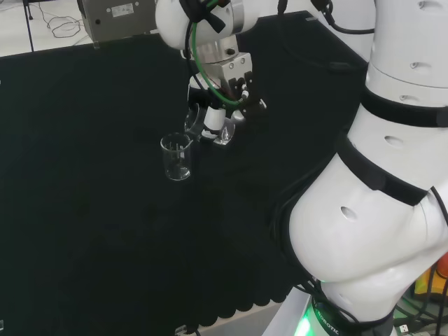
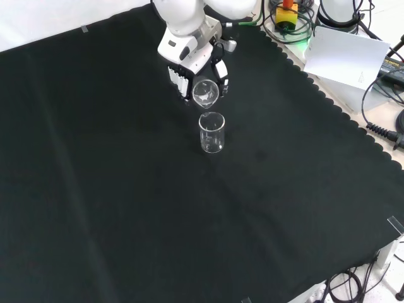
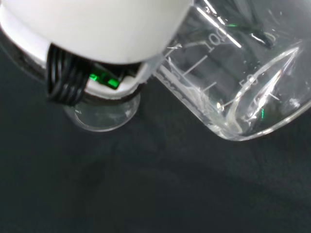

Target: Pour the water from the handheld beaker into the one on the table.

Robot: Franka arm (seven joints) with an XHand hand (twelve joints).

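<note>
Two clear beakers are counted on this rig: one standing, one carried. In the head view, from left to right, the standing beaker point(image 1: 176, 156) sits upright on the black-clothed worktop point(image 1: 84, 231), well in from every edge and nearer the near edge than the far one; just to its right the hand point(image 1: 227, 105) hangs from the arm with its fingers curled round the handheld beaker point(image 1: 194, 120), which is tipped toward the standing one. In the front view the handheld beaker point(image 2: 206, 92) shows its open mouth toward the camera, directly above and just behind the rim of the standing beaker point(image 2: 212, 133); the two appear apart, not touching. The wrist view shows the tilted beaker point(image 3: 238, 77) lying well over on its side with a little clear liquid pooled near its base, and the foot of the standing beaker point(image 3: 103, 114) on the cloth below. Judgement: the carried beaker is tipped for the pour. Whether the pour has begun, and whether the standing beaker has taken on water, cannot be told. What remains, by this reading, is draining the water and righting the carried beaker.
</note>
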